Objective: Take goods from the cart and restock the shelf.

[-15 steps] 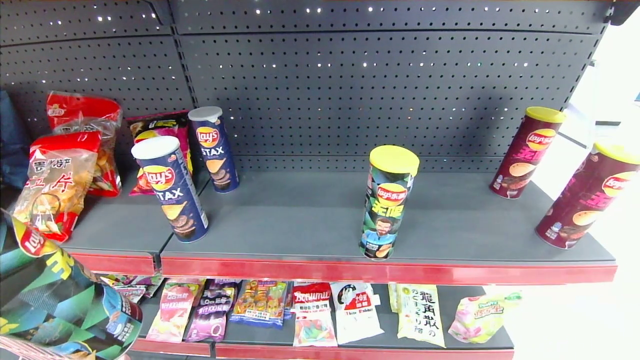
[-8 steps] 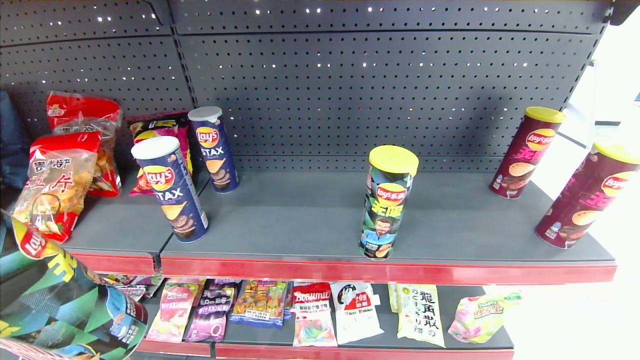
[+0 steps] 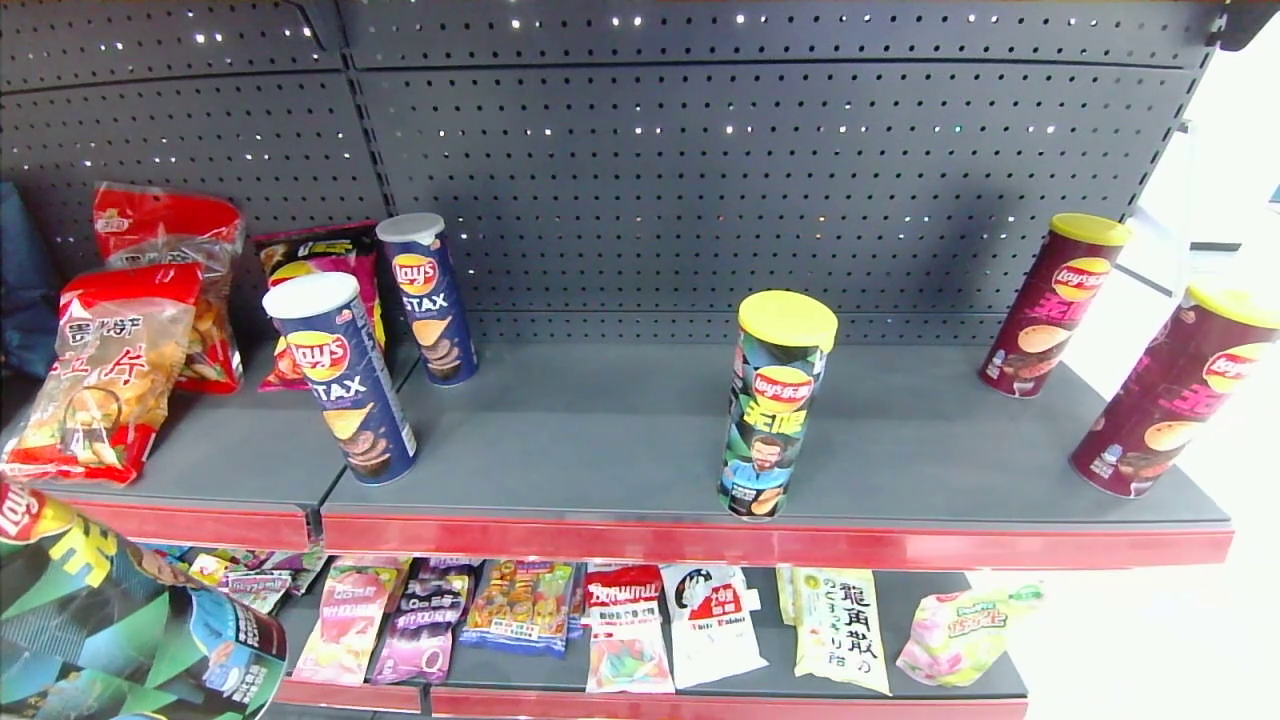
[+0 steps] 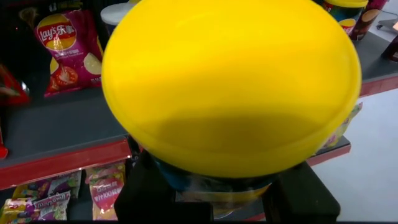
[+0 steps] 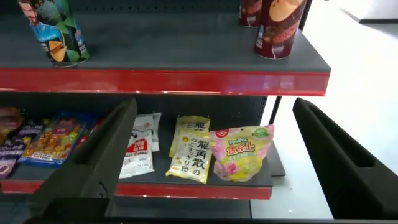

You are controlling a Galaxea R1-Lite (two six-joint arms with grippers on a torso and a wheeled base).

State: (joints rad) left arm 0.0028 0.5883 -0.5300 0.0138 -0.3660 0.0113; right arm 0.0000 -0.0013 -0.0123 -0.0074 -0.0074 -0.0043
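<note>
While left claw (image 4: 227, 198) clamps green can (image 3: 110, 620) by its sides, low at far left below shelf (image 3: 600, 430) level, likely hazards: can rim catching red front lip (image 3: 780, 545) on way up; brushing red bag (image 3: 100, 370) at edge; toppling tall blue can (image 3: 340, 380). Best open room: bare stretch between blue can and standing green twin (image 3: 775, 400); second gap before maroon cans (image 3: 1170, 390), front one near shelf end. Right claw (image 5: 214, 155) spread wide, empty.

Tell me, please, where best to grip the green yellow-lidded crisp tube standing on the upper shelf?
Probably take the green yellow-lidded crisp tube around its mid-body from the front, jaws astride: it stands upright by the grey shelf's front edge, sides free.
</note>
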